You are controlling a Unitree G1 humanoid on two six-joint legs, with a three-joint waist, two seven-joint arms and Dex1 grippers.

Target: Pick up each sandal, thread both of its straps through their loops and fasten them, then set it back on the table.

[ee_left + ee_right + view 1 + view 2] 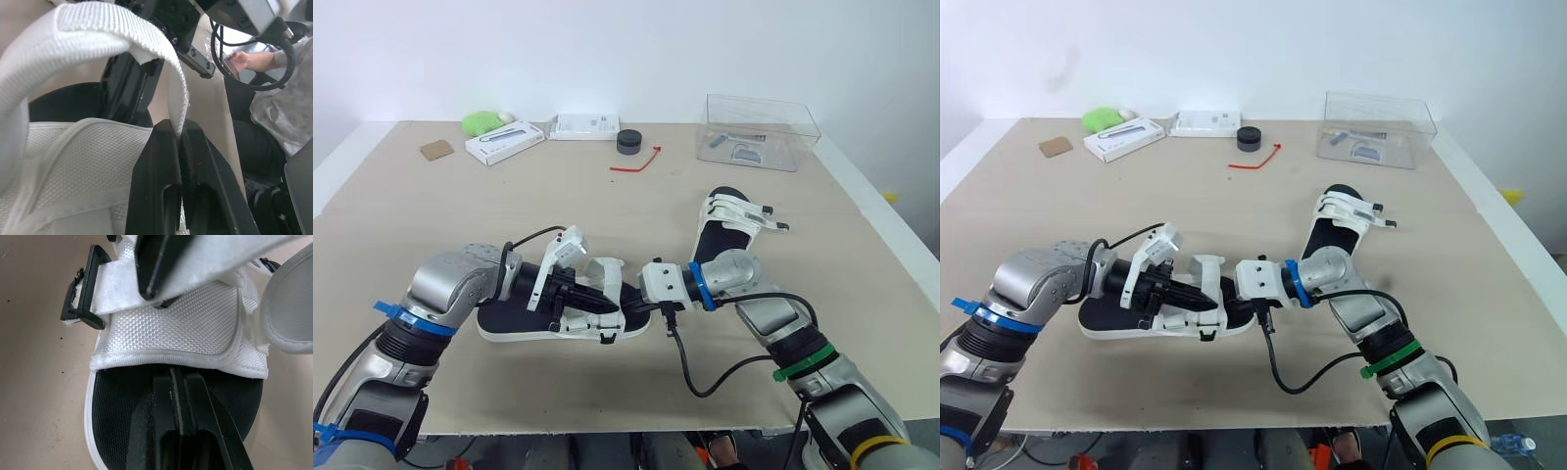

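Pinching a white strap (178, 93) between its two black fingers, the left tool (180, 131) is closed tight on the webbing, which arches up and over from the sandal's white mesh upper. The right tool (182, 376) sits just to the right of it with its fingers pressed together and nothing visible between them, their tips at the edge of the white upper, over the black footbed. Beside them a black buckle loop (85, 289) hangs at the end of another white band. The sandal (509, 315) lies flat on the tabletop (431, 215) near the front edge, between the two arms. The second sandal (724, 220) rests farther back and to the right, well apart from both tools. Along the far edge stand a clear plastic box (762, 132), a black round puck (628, 141), a red tie (636, 162), two white boxes (504, 142) and a green object (481, 122).
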